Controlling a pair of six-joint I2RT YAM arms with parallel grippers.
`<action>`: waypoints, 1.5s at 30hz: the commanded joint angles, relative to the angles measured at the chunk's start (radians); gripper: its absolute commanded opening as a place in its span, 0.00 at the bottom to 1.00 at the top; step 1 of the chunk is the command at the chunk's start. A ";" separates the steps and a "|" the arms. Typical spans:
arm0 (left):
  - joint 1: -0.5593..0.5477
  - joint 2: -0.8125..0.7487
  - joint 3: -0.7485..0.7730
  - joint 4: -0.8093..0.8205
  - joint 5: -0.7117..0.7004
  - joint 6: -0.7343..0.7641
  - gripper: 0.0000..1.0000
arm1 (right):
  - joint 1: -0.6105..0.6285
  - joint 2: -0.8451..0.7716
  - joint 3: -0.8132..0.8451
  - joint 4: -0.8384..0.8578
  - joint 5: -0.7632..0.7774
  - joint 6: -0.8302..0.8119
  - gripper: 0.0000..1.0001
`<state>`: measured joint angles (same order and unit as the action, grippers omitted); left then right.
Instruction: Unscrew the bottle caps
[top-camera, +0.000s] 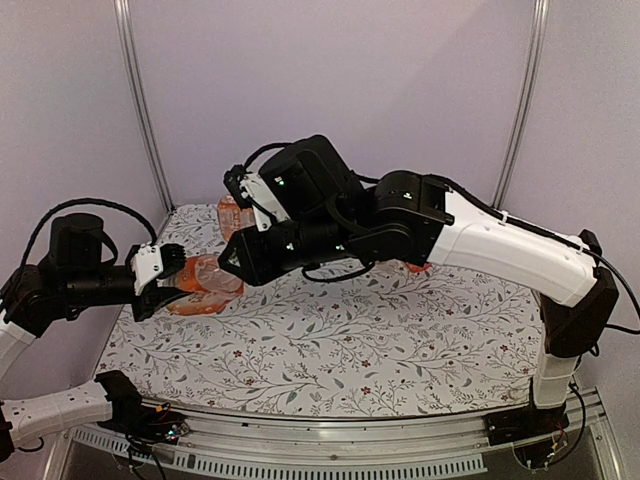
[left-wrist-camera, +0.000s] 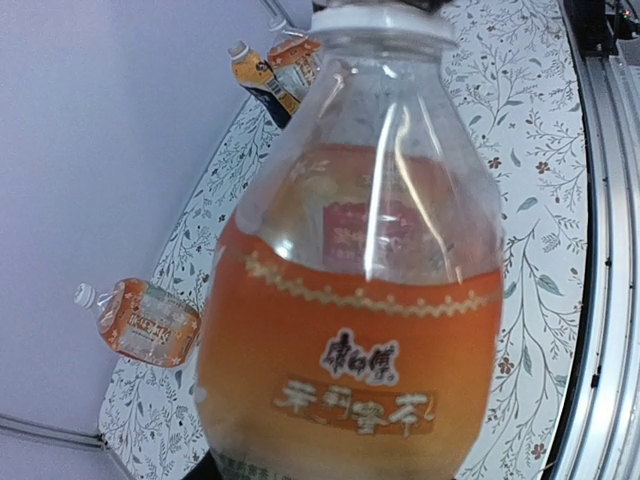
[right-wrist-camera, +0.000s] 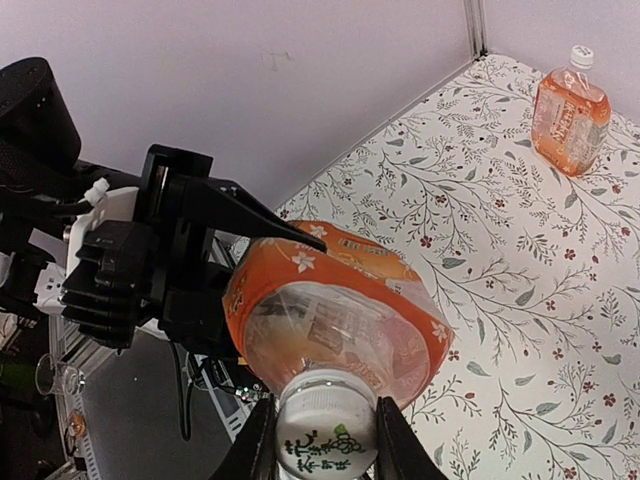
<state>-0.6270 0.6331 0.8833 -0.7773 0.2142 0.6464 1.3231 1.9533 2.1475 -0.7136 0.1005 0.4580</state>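
A clear bottle (top-camera: 207, 283) of orange drink with a red-orange label is held level above the table's left side. My left gripper (top-camera: 180, 282) is shut on its body, with black fingers (right-wrist-camera: 262, 218) reaching over the label. In the left wrist view this bottle (left-wrist-camera: 350, 330) fills the picture, and its white cap (left-wrist-camera: 382, 18) is at the top edge. My right gripper (right-wrist-camera: 328, 448) is shut on that bottle cap (right-wrist-camera: 325, 432), a finger pressed on each side. From above, the right gripper (top-camera: 233, 258) hides the cap.
A capped orange bottle (right-wrist-camera: 568, 108) stands near the back wall corner. The left wrist view shows a dark-labelled bottle (left-wrist-camera: 260, 84) next to a red-labelled one (left-wrist-camera: 299, 58), and another capped bottle (left-wrist-camera: 148, 322). Something orange (top-camera: 415, 267) peeks from behind the right arm. A metal rail (left-wrist-camera: 603, 250) lines the table edge.
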 joint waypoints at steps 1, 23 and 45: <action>0.005 -0.012 -0.004 -0.055 0.096 0.025 0.16 | 0.034 0.001 0.005 -0.059 -0.070 -0.238 0.00; 0.004 -0.006 0.036 -0.394 0.394 0.246 0.17 | 0.213 -0.061 -0.178 -0.089 0.094 -1.251 0.00; 0.006 -0.024 0.029 -0.302 0.381 0.131 0.16 | 0.212 -0.109 -0.282 0.061 0.112 -1.214 0.32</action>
<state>-0.6254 0.6243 0.9005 -1.1282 0.5430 0.8829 1.5372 1.8641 1.8835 -0.6231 0.1360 -0.7631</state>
